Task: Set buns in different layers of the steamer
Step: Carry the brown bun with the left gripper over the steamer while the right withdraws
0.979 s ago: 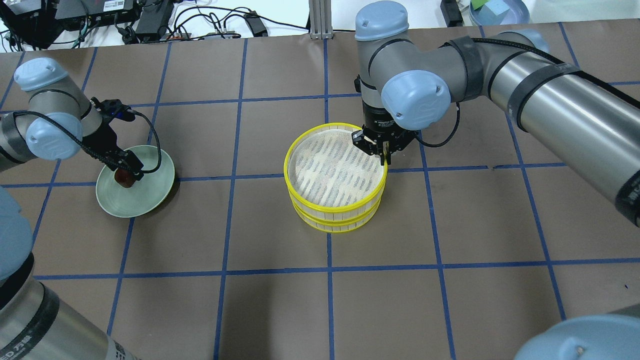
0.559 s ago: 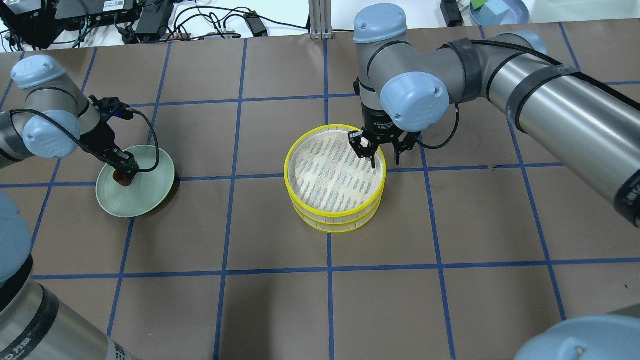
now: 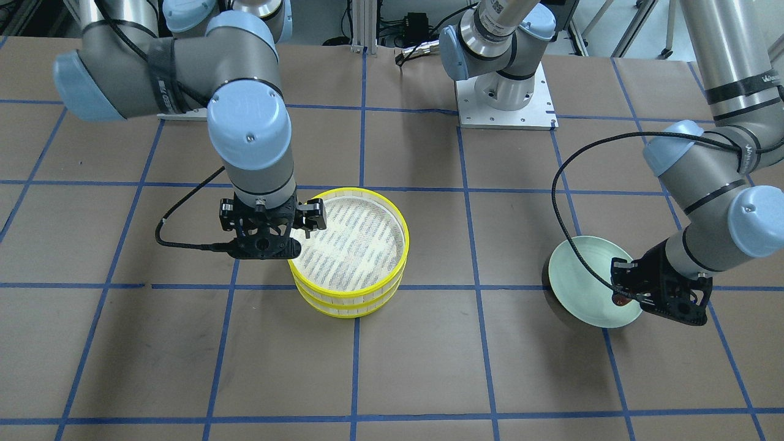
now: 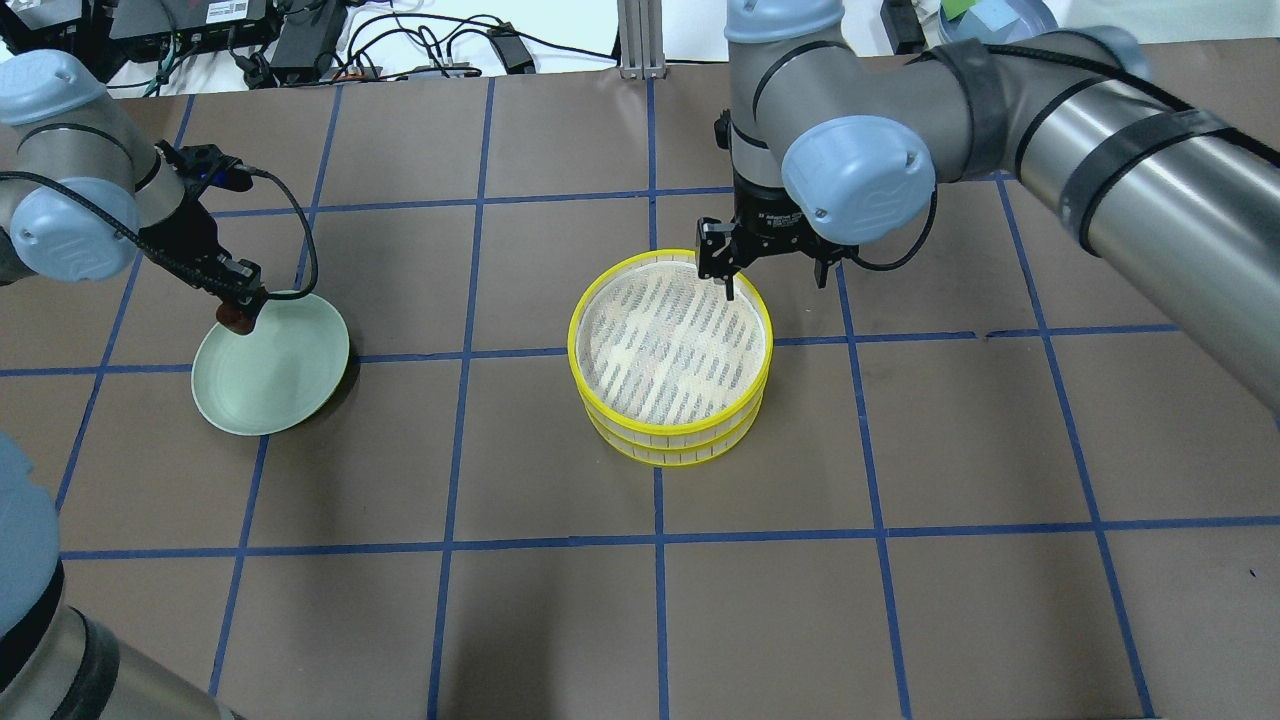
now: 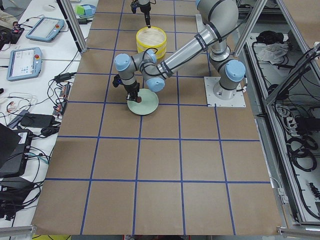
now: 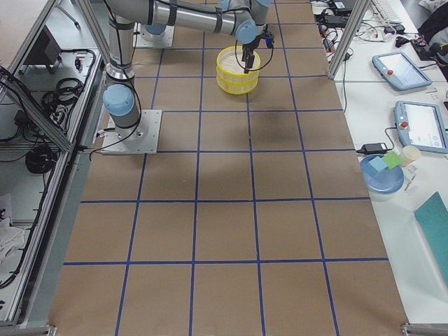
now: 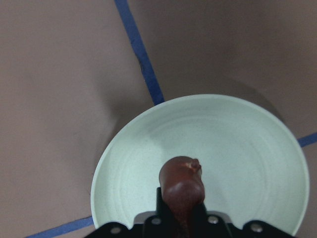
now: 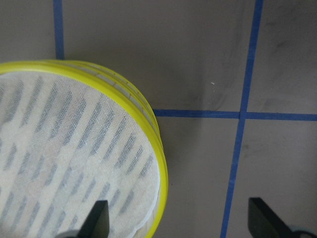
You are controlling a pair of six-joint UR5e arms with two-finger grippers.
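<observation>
Reddish-brown, egg-sized bun (image 7: 182, 186) is pinched between the closed fingers of the left gripper (image 4: 240, 310). It now hangs above the far-left rim of the pale green round plate (image 4: 290, 385), where a second ago it lay on the plate. The right gripper (image 4: 775, 280), spread wide and empty, has let go of the rim of the yellow-rimmed two-tray steamer (image 4: 670, 445) and risen above it.

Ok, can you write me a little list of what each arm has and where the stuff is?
left jaws: shut on the brown bun, over the plate
right jaws: open, empty, above the steamer rim
steamer: two trays stacked, top floor bare
white bun: not seen
</observation>
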